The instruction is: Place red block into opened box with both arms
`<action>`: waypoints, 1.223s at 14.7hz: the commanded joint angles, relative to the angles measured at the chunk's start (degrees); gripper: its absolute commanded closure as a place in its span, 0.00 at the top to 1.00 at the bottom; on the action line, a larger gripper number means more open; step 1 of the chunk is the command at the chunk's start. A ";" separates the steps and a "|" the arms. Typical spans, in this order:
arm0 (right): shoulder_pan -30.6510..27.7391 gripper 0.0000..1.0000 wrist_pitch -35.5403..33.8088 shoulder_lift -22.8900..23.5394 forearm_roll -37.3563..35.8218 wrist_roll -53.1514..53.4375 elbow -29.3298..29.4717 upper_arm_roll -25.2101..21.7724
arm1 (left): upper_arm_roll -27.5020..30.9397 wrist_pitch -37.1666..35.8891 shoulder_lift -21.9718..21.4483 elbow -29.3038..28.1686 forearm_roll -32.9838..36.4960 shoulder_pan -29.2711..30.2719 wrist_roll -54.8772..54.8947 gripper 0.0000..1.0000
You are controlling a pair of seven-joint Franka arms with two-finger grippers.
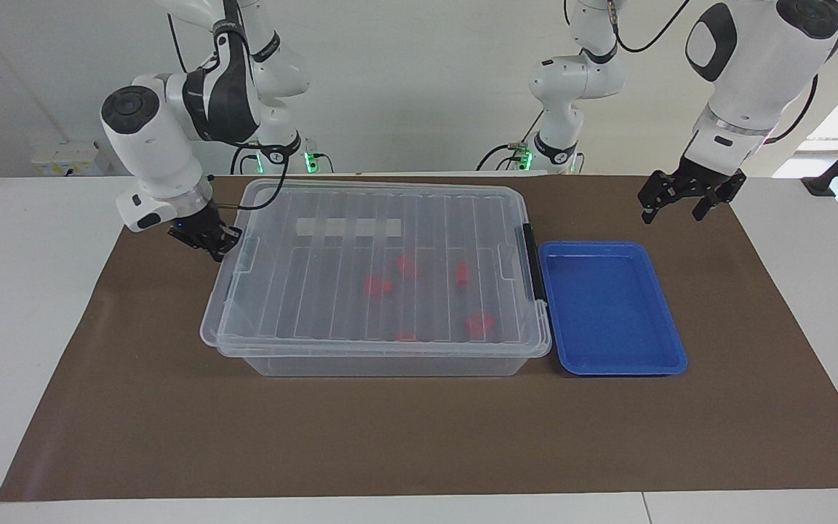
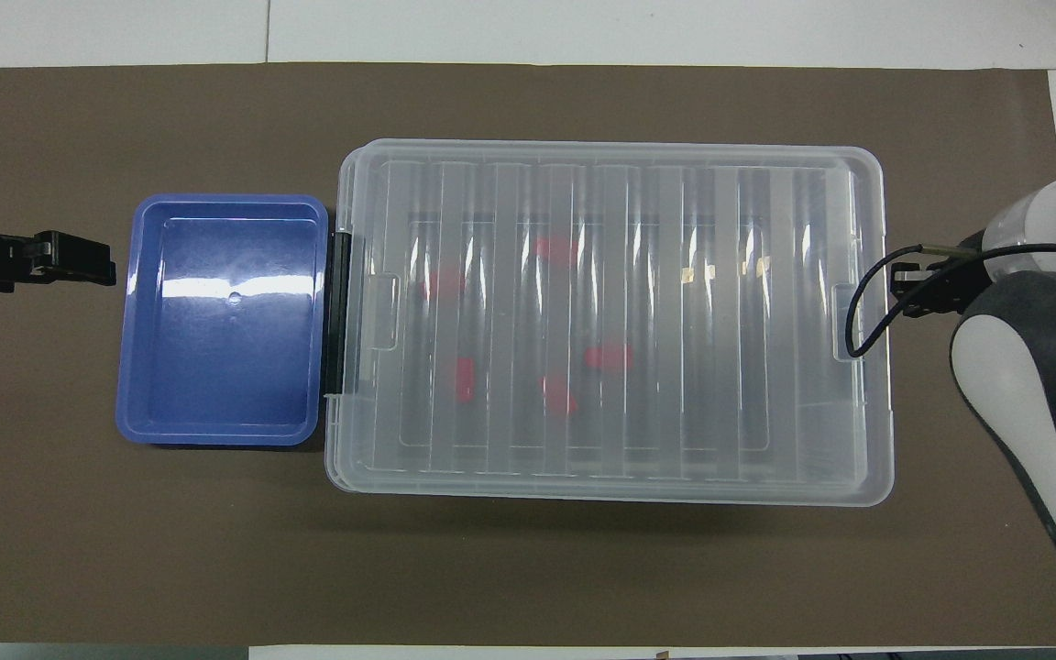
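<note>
The lid (image 1: pixel 382 262) is seated on the box (image 1: pixel 382 360), apparently closed. The right end effector (image 1: pixel 209 240), pinched together, is beside its edge; the left end effector (image 1: pixel 684 198), spread apart, waits over the table (image 1: pixel 419 429). Retreat is called for next.

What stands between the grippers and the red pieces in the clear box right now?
The ribbed lid lies over the box, covering the red pieces inside. The shut right gripper is at the lid's edge at its own end; the open left gripper waits above the mat near the blue tray.
</note>
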 commanded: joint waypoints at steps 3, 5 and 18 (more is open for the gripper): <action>-1.07 0.00 -10.57 0.69 1.16 -1.16 10.14 -0.18 | -0.36 -1.14 -0.55 -0.07 0.44 0.71 0.56 1.00; -0.81 0.00 -14.52 0.34 1.16 -1.16 12.44 -1.58 | -0.36 -1.05 -0.55 -0.07 0.44 0.71 0.56 1.00; -1.86 1.00 -15.07 0.25 1.34 -9.87 14.20 -3.35 | -0.36 -1.14 -0.55 -0.07 0.44 0.62 0.47 1.00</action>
